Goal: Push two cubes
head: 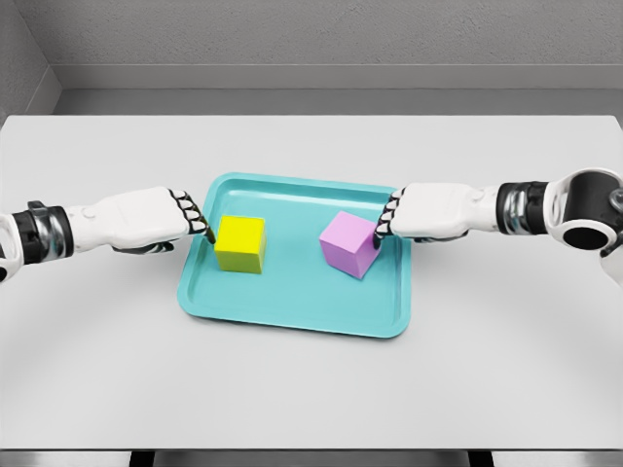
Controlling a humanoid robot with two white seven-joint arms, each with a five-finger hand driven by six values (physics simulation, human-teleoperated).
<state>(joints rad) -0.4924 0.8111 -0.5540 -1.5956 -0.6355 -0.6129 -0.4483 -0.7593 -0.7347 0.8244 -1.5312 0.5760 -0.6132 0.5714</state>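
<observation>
A yellow cube (240, 243) and a pink cube (350, 244) stand on a teal tray (292, 302) in the middle of the white table. My left hand (195, 222) reaches in from the left, its curled fingers touching the yellow cube's left side. From the right, my right hand (386, 220) presses its curled fingers against the pink cube's right upper edge. The pink cube is turned slightly askew. Neither hand grasps anything.
The white table (311, 389) stretches around the tray on all sides. A grey wall (311, 39) runs behind the far edge. A gap of bare tray separates the two cubes.
</observation>
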